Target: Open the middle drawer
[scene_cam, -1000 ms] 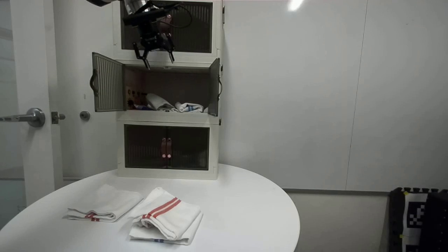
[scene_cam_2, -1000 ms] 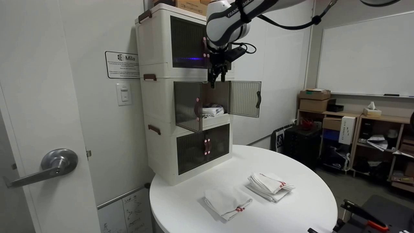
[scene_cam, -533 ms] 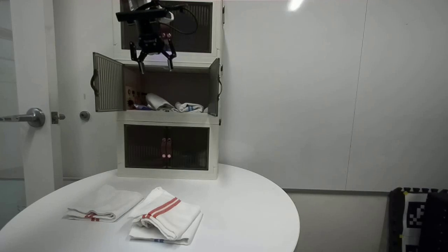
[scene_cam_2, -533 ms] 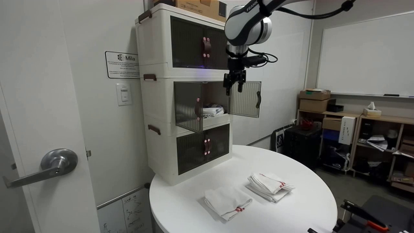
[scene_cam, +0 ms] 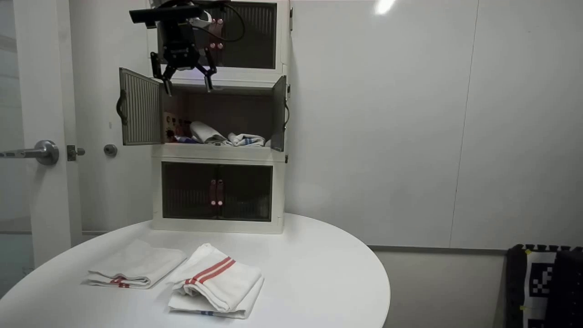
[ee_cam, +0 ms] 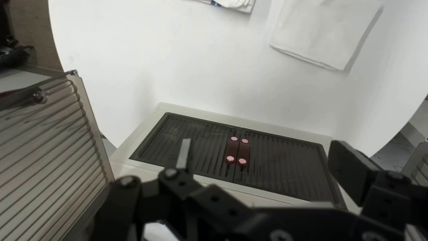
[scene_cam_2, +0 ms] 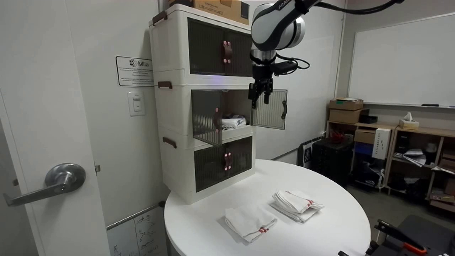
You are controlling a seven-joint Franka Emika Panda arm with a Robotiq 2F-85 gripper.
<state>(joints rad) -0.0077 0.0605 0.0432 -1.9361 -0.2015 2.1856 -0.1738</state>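
Observation:
The middle compartment of the cream cabinet (scene_cam: 218, 152) has both ribbed smoky doors swung out. One door (scene_cam: 141, 108) and the opposite door (scene_cam: 278, 114) flank the opening in an exterior view. Both doors show in an exterior view too, one (scene_cam_2: 207, 119) near and one (scene_cam_2: 270, 108) far, each with a brown handle. Folded white cloths (scene_cam: 207, 133) lie inside. My gripper (scene_cam: 189, 89) is open and empty, pointing down in front of the top of the opening, touching no door; it also shows here (scene_cam_2: 260, 102). In the wrist view, its spread fingers (ee_cam: 260, 150) have nothing between them.
The top doors (scene_cam_2: 206, 48) and bottom doors (scene_cam: 217, 191) are shut. A ribbed door (ee_cam: 50, 150) stands beside my gripper in the wrist view. Folded cloths (scene_cam: 136, 264), (scene_cam: 223, 278) lie on the round white table (scene_cam: 328, 273). A door with a lever handle (scene_cam_2: 65, 179) stands beside the cabinet.
My gripper has straightened from tilted to pointing down. It has drawn away from the cabinet front and shifted sideways slightly. It has stayed open, and the cabinet doors look nearly unchanged.

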